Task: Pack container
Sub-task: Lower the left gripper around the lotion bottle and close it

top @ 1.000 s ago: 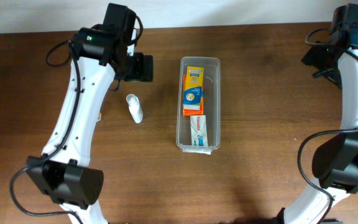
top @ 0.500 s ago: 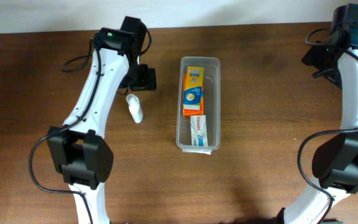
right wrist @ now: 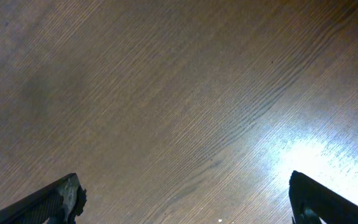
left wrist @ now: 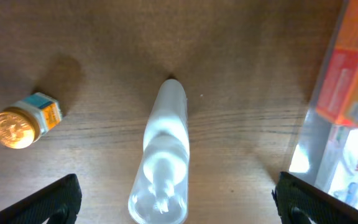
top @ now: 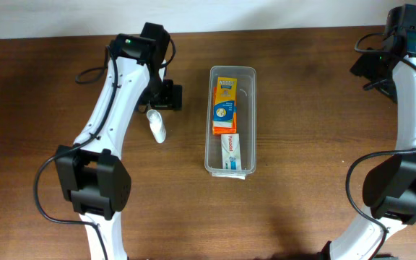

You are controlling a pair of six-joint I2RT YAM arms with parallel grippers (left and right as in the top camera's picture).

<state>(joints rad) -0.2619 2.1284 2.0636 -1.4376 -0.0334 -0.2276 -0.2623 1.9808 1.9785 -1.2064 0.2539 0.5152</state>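
Note:
The container is a long clear bin in the middle of the table. An orange and yellow box and a white and blue box lie inside it. Its clear wall shows at the right edge of the left wrist view. A white bottle stands on the wood to its left. My left gripper hangs open just above the bottle's top. In the left wrist view the bottle stands between the spread fingers, and the gripper touches nothing. My right gripper is open over bare wood.
A small jar with a gold cap lies on the table to the left of the bottle; the left arm hides it from overhead. The right gripper stays at the far right corner, well away from the bin.
The left arm has come down toward the table, bringing its open gripper over the white bottle. The right arm has not moved.

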